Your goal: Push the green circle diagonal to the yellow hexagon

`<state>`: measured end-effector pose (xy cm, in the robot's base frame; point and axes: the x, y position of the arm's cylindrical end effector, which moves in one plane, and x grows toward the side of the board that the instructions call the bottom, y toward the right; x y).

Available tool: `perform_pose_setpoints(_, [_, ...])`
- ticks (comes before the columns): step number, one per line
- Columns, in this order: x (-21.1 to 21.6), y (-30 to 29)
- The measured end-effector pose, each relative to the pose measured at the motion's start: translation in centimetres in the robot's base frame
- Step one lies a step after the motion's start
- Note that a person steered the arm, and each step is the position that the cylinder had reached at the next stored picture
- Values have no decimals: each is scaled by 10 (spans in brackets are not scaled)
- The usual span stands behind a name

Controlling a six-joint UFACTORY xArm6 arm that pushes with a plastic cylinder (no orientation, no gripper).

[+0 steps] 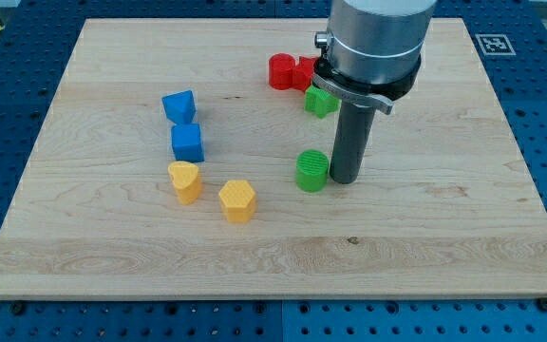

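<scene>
Closest to us is the yellow hexagon (pixel 237 200), low on the wooden board (pixel 425 237). Just up and to the view's left sits a yellow block (pixel 185 181) with a rounded top, near it but not touching. To the view's right we see the green circle (pixel 312 170), with our tip (pixel 342 179) right beside it on the view's right, touching or almost touching. We have no gripper, just a rod, so nothing is held. Farther back, a blue cube (pixel 187 143) sits above the yellow block, and a blue block (pixel 179 105) sits behind that. Another green block (pixel 321 102) peeks out from behind our arm. Farthest away are two red blocks (pixel 291 72), side by side.
</scene>
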<state>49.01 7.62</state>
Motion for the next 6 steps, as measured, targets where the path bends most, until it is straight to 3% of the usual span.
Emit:
perform_pose_setpoints(3, [0,-29])
perform_pose_setpoints(5, [46,-29])
perform_pose_setpoints(6, [46,-29])
